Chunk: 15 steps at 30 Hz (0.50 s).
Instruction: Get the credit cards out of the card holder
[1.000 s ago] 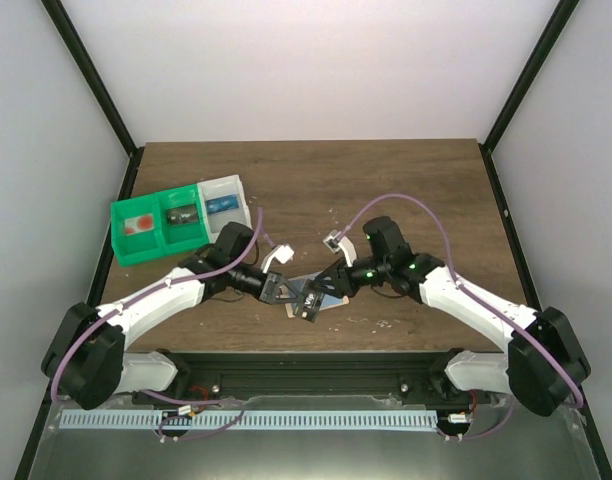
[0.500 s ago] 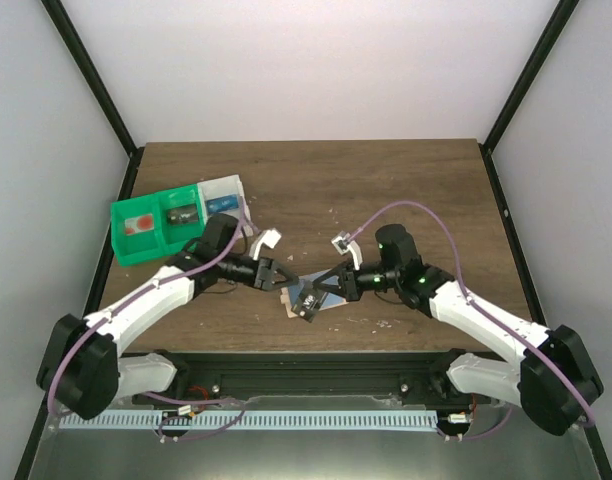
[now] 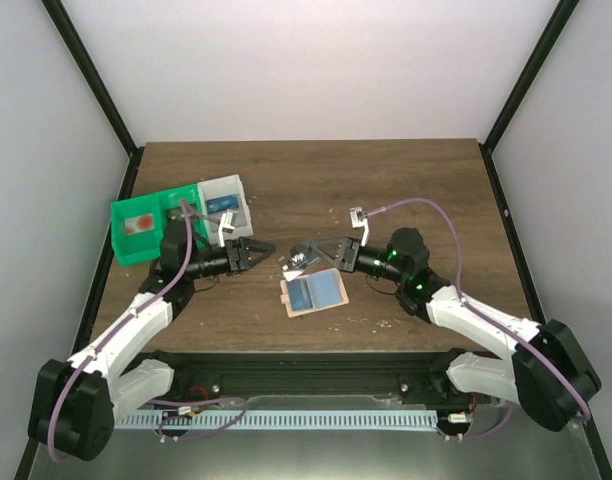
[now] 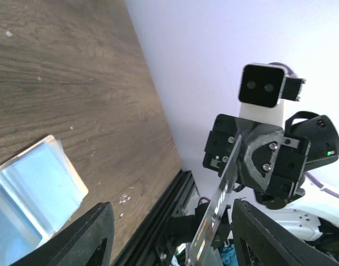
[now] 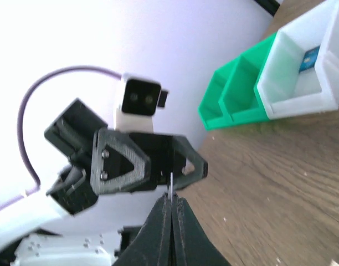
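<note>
Card (image 3: 300, 259) pinched in right fingers (image 5: 155, 238) — print unreadable.

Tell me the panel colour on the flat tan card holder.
Light blue, on the card holder; clearest in the top external view.

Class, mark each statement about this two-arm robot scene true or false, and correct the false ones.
1. The right gripper is shut on a credit card. True.
2. The left gripper grips the card holder. False: it is open and empty, and the card holder lies flat on the table.
3. The card holder sits inside the green bin. False: it lies on the wood, well to the right of the bin.
4. The white bin stands right beside the green bin. True.
</note>
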### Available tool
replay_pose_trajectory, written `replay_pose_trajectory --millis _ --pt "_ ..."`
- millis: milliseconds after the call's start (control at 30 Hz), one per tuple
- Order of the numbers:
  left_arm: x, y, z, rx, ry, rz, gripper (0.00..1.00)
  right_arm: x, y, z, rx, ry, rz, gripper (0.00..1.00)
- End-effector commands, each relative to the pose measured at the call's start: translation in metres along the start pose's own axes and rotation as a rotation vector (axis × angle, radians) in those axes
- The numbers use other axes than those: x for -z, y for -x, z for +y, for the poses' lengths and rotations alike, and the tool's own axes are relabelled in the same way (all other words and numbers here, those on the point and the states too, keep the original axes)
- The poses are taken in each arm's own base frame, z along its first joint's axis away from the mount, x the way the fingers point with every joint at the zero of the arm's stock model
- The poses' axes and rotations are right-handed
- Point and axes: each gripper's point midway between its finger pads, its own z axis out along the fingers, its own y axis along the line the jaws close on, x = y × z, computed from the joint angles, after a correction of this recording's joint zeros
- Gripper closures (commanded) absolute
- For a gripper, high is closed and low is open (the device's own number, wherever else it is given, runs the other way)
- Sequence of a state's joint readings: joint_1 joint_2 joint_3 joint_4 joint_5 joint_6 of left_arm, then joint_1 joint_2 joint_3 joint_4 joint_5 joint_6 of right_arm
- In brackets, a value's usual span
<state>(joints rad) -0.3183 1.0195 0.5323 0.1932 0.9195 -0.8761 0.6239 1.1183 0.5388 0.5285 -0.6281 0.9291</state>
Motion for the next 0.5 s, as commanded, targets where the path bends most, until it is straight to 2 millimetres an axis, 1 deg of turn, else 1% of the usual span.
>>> replay_pose_trajectory --millis 0,133,200,267,367,467 --pt "0.005 0.01 -0.016 0.019 -0.068 -0.07 0.4 -0.003 0.04 0.016 -0.096 0.078 -0.176 0.99" --pt "0.009 0.012 -0.021 0.044 -0.114 -0.114 0.4 -0.006 0.052 0.007 -0.18 0.066 -0.252 1.0" --pt "0.01 0.017 -0.022 0.044 -0.11 -0.142 0.39 -0.008 0.056 0.003 -0.212 0.05 -0.285 1.0" --pt "0.008 0.022 -0.02 0.044 -0.097 -0.151 0.4 -0.012 0.058 0.003 -0.22 0.047 -0.298 1.0" --pt "0.005 0.027 -0.023 0.048 -0.114 -0.145 0.46 -0.022 0.06 0.003 -0.234 0.049 -0.289 1.0" --pt "0.003 0.029 -0.025 0.061 -0.135 -0.15 0.51 -0.026 0.062 -0.001 -0.25 0.036 -0.304 1.0"
